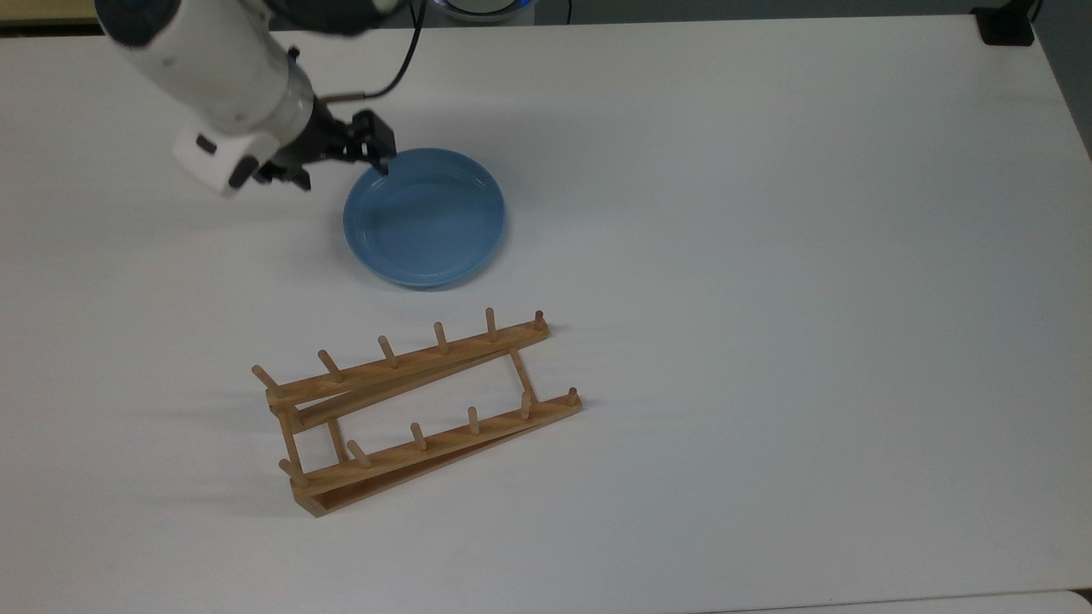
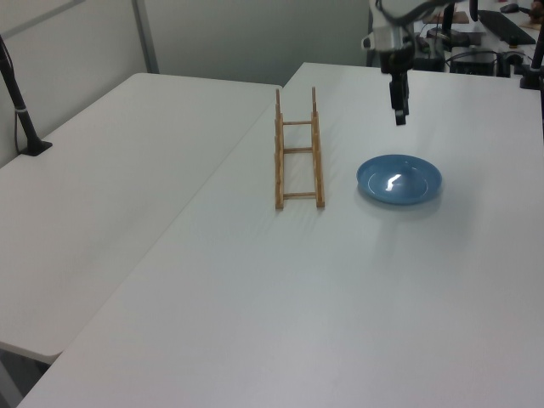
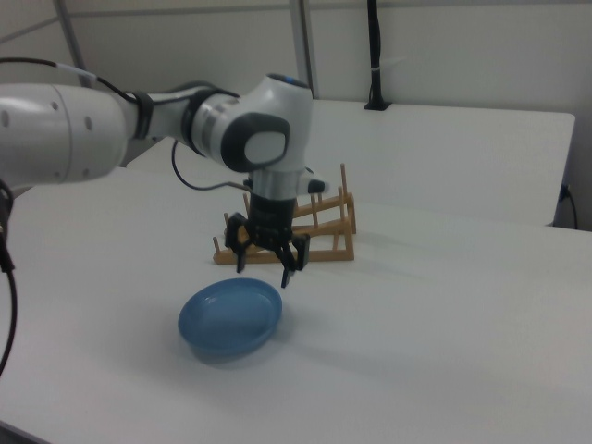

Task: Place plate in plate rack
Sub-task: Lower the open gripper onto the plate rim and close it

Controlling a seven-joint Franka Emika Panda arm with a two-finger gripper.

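Observation:
The light-blue plate point(image 1: 424, 217) point(image 2: 399, 179) point(image 3: 229, 316) lies flat on the white table. My gripper point(image 1: 339, 173) point(image 2: 399, 115) point(image 3: 265, 271) hangs open well above the plate's rim, at the top view's upper left of the plate. One fingertip point(image 1: 381, 165) is over the rim and the other stands outside it over the table. Nothing is between the fingers. The wooden plate rack point(image 1: 418, 409) point(image 2: 297, 153) point(image 3: 333, 219) sits apart from the plate, below it in the top view, with its pegs upright and nothing in it.
A second white table point(image 2: 110, 195) adjoins this one on the left view's left, with a black clamped post point(image 2: 21, 102) point(image 3: 375, 55) on it. A black block point(image 1: 1007, 26) sits at the top view's upper right table corner.

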